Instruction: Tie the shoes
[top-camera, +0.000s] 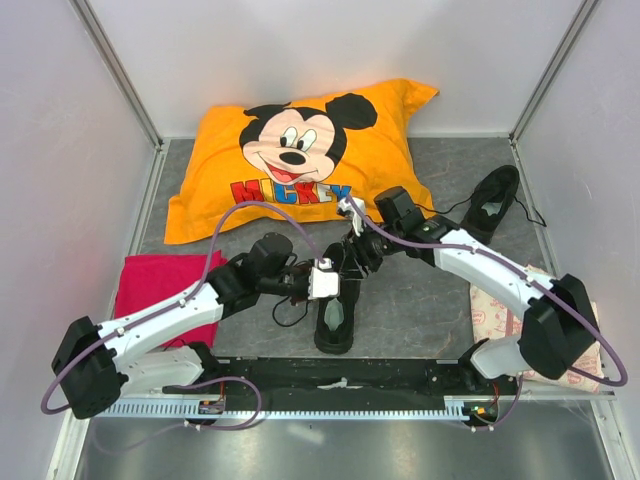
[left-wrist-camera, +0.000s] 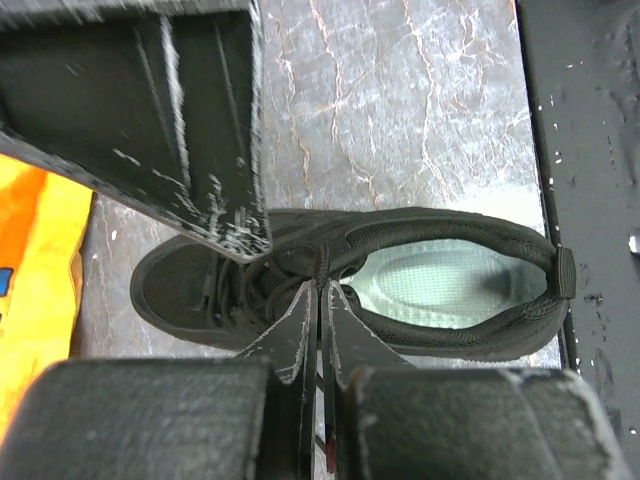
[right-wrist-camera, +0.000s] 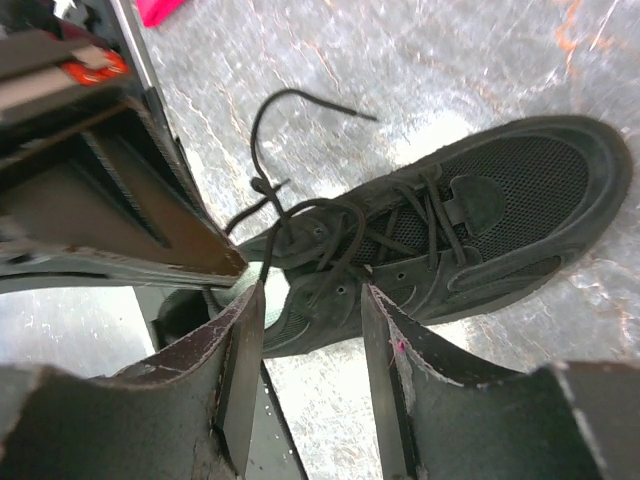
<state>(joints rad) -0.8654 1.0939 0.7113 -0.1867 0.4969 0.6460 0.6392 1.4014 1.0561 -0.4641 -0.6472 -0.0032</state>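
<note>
Left jaws closed | shoe (left-wrist-camera: 350, 285) black mesh, pale insole (left-wrist-camera: 440, 285), laces (right-wrist-camera: 420, 215) loose

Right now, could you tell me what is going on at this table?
Two robot arms are working on a black shoe in the middle of the table. The left hand is shut right at the laces, though I cannot tell whether it pinches a strand. The right hand is open just above the same laces, which lie loose with no bow. The second shoe sits apart at the far right, near a Mickey pillow.
</note>
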